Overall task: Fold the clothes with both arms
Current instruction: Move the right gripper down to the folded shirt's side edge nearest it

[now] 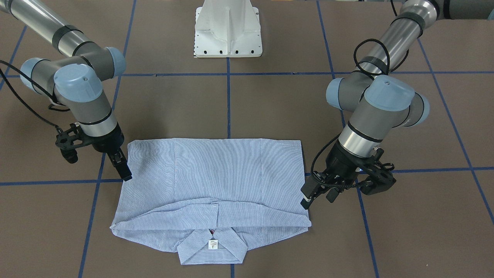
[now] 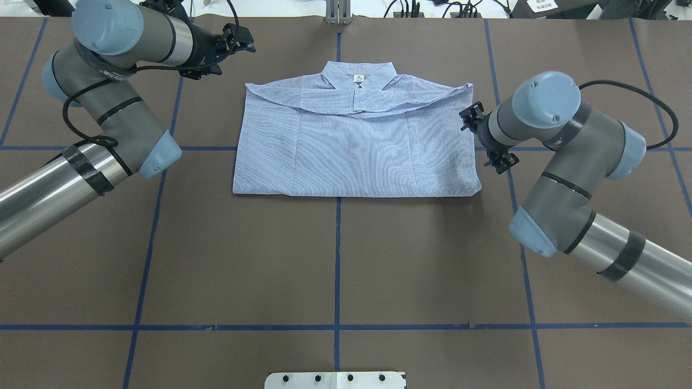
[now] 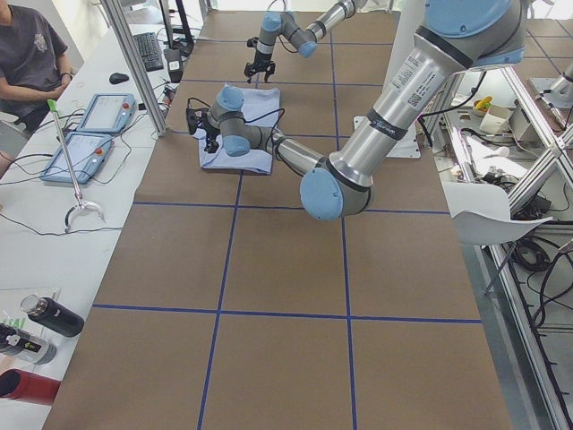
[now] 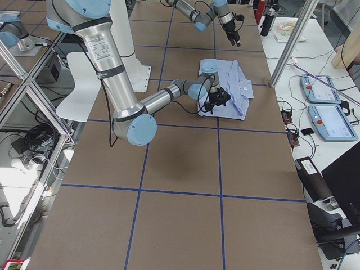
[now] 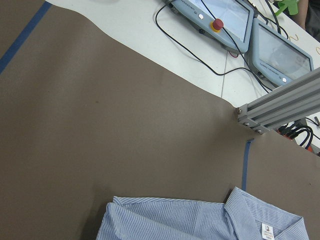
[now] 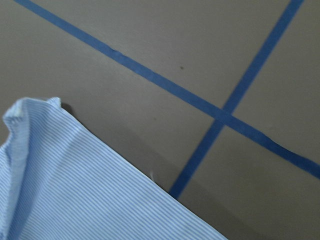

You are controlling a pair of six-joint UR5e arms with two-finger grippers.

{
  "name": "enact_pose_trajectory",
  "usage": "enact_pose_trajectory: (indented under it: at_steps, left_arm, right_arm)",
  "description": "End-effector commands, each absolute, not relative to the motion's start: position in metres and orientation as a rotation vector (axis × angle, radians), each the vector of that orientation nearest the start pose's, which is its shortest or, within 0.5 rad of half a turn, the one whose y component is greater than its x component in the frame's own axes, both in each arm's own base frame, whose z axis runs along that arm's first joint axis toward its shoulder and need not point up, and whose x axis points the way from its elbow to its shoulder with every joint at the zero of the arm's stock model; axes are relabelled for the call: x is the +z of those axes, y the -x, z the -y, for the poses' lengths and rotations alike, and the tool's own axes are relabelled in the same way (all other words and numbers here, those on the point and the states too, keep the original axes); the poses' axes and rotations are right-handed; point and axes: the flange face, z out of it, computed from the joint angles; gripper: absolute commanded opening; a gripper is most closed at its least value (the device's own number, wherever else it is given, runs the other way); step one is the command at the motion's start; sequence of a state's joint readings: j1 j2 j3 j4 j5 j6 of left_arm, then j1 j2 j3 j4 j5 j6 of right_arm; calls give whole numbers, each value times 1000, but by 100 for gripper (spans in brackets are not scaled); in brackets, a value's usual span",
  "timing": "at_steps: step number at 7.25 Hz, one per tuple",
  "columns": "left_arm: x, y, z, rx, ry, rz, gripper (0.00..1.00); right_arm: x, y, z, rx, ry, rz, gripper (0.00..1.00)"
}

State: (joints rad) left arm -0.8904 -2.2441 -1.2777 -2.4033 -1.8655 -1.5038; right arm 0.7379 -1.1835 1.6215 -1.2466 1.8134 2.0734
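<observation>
Find the shirt (image 2: pixel 351 146) flat on the brown table (image 2: pixel 335 259), in its far half, astride the centre tape line (image 2: pixel 338 243). Collar (image 2: pixel 340 73) and neck label (image 2: pixel 357 79) on the far edge, body already doubled into a wide rectangle, upper layer ending in a shallow curve just short of the collar. Judge the step in hand as one more fold across the width, or a last tidying.

Note the left gripper (image 1: pixel 310 195) raised, off the shirt's far left corner and clear of the cloth. Nothing seen in it, and its fingers are wide open. Note the right gripper (image 1: pixel 123 170) low, just beside the shirt's right edge. Again nothing seen in its grasp, and its fingers are wide open too.

To do it well, bring both down at matching points on opposite edges, not one at the far corner and the other nearer. Pinch every layer together, or risk peeling the earlier fold open. Lift only enough to clear the table, move both in step, and keep the cloth lightly taut between them. Watch the loose curved flap by the collar — likely to slide. Lay the cloth down square to the tape line, then let go without dragging.
</observation>
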Motion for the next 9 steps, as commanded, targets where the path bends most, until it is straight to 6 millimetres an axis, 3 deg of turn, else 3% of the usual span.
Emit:
enact_pose_trajectory:
  at_steps: [1, 3, 4, 5, 6, 7, 9]
  left_arm:
    - [290, -392, 650, -539, -334, -1201, 100]
    - [287, -391, 649, -538, -340, -1204, 100]
    - [287, -391, 649, -534, -343, -1203, 100]
    - [286, -390, 649, -534, -343, -1204, 100]
    - [284, -390, 648, -533, -345, -1207, 100]
    - [284, -390, 648, -533, -345, -1207, 100]
    - [282, -390, 648, -532, -349, -1210, 100]
  right_arm:
    - [398, 429, 488, 1094, 198, 809, 99]
    - [408, 437, 476, 1079, 206, 788, 98]
    - [409, 437, 476, 1081, 207, 785, 90]
    - [412, 433, 473, 1083, 209, 783, 56]
    - [413, 433, 473, 1080, 211, 781, 6]
    - [412, 433, 473, 1079, 214, 783, 0]
    - [405, 429, 469, 1081, 221, 756, 0]
